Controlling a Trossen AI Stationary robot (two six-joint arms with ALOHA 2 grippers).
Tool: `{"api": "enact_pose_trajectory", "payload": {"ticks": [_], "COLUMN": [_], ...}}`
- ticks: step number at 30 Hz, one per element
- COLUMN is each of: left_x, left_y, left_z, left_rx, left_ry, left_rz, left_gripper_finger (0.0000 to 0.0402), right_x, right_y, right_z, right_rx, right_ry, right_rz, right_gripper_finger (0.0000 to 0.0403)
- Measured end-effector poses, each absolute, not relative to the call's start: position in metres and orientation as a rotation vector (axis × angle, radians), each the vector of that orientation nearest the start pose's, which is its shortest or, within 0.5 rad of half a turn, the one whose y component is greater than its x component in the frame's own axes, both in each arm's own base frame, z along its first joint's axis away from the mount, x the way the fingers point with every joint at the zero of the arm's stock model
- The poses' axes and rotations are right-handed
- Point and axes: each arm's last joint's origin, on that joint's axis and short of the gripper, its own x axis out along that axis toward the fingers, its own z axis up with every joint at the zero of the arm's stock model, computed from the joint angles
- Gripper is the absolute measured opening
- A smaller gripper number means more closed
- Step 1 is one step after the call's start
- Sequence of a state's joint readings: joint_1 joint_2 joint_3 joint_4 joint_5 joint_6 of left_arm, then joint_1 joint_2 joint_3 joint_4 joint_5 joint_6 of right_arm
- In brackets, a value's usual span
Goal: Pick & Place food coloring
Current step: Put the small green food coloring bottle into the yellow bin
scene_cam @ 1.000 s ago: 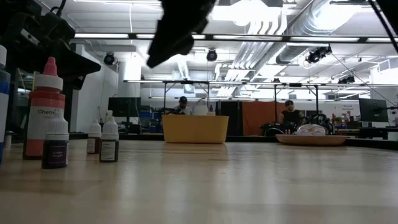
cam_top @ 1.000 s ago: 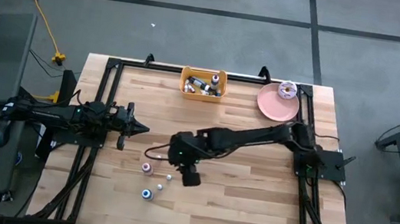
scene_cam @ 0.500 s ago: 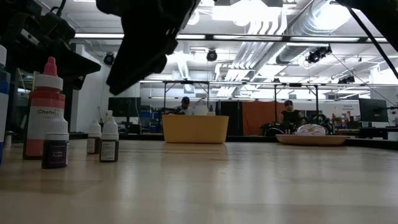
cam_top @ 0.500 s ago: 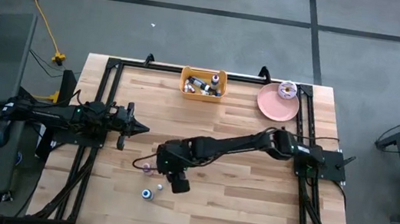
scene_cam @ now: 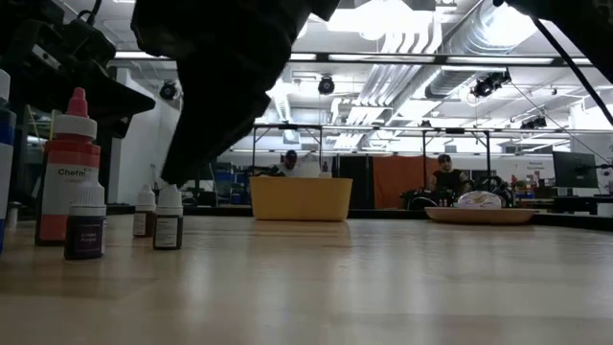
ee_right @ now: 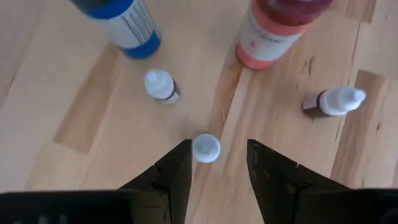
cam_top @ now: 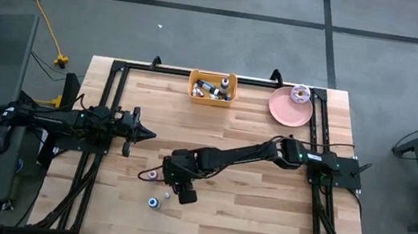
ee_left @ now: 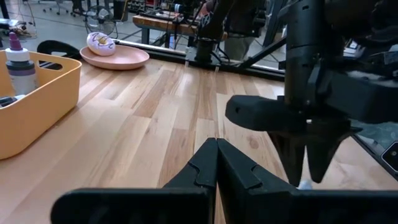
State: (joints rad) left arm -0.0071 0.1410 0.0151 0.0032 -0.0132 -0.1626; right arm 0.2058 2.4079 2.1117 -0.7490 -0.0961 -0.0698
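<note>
Several food coloring bottles stand upright on the table's near left. They include a red bottle, a blue one and tiny white-capped ones. My right gripper hangs open above them, pointing steeply down. One tiny bottle stands between its fingertips, apart from both. In the high view the right gripper hides that bottle, next to the red bottle and the blue bottle. My left gripper waits shut at the table's left.
A yellow bin with some bottles in it stands at the far edge. Right of it is a pink plate holding a donut. Bare wood lies between the bin and the bottles. People sit in the room beyond the table.
My right gripper has gone down and toward the table's left, over the group of bottles. It now covers the tiny bottle that showed beside it a second ago. Its arm has stretched out farther. The bottles have not moved.
</note>
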Motion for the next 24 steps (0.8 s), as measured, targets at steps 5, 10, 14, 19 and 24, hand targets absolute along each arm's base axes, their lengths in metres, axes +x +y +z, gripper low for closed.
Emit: {"api": "enact_pose_trajectory", "payload": {"ticks": [5,10,14,19,24], "left_x": [0.1052,0.1052,0.1052,0.1052,0.1052], "left_y": [-0.0004,-0.0003,-0.0004,-0.0004,-0.0004], "left_z": [0.1576,0.1577,0.1576,0.1576,0.1576], "left_rx": [-0.161,-0.161,-0.161,-0.161,-0.161], "left_ry": [0.122,0.122,0.122,0.122,0.122], "left_rz": [0.015,0.016,0.015,0.015,0.015], "left_gripper_finger": [0.0001,0.0001,0.0001,0.0001,0.0001], "right_x": [0.5055,0.5056,0.5053,0.5048,0.5049], "right_y": [0.1089,0.1086,0.1102,0.1103,0.1101], "right_z": [0.1775,0.1754,0.1753,0.175,0.1749], "right_rx": [-0.105,-0.098,-0.106,-0.111,-0.116], "right_ry": [1.051,1.059,1.059,1.064,1.064], "right_rz": [0.318,0.306,0.302,0.293,0.288], "right_gripper_finger": [0.0142,0.0142,0.0142,0.0142,0.0143]}}
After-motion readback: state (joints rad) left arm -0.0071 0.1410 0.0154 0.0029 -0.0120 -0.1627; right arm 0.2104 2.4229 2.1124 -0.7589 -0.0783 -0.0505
